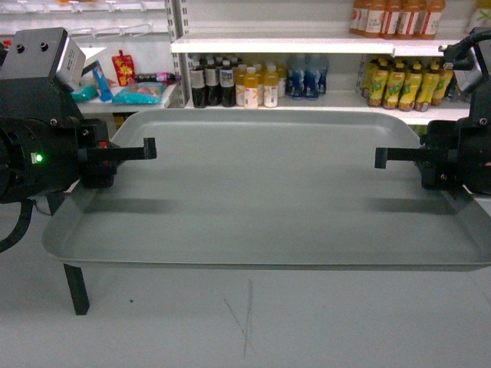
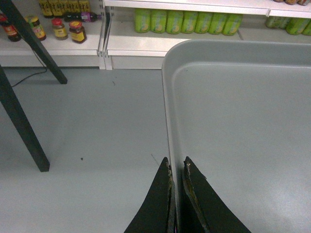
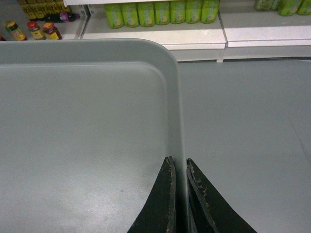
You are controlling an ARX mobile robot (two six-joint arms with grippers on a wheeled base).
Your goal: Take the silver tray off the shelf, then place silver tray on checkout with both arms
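Note:
The silver tray (image 1: pixel 268 192) hangs level in the air over grey floor, held at both short ends. My left gripper (image 1: pixel 146 149) is shut on its left rim; the left wrist view shows the rim (image 2: pixel 167 121) pinched between the fingers of this gripper (image 2: pixel 177 162). My right gripper (image 1: pixel 381 157) is shut on the right rim, which runs between the closed fingers of that gripper (image 3: pixel 179 161) in the right wrist view. The tray (image 3: pixel 82 131) carries nothing. The white shelf (image 1: pixel 337 102) stands behind the tray, apart from it. The checkout is out of view.
Drink bottles (image 1: pixel 253 80) fill the shelf boards behind the tray, with snack packs (image 1: pixel 138 92) to the left. A black stand leg (image 1: pixel 75 287) slants down under the tray's left corner, with more such legs (image 2: pixel 24 131) on the floor. Jars (image 2: pixel 68 30) sit on a low shelf.

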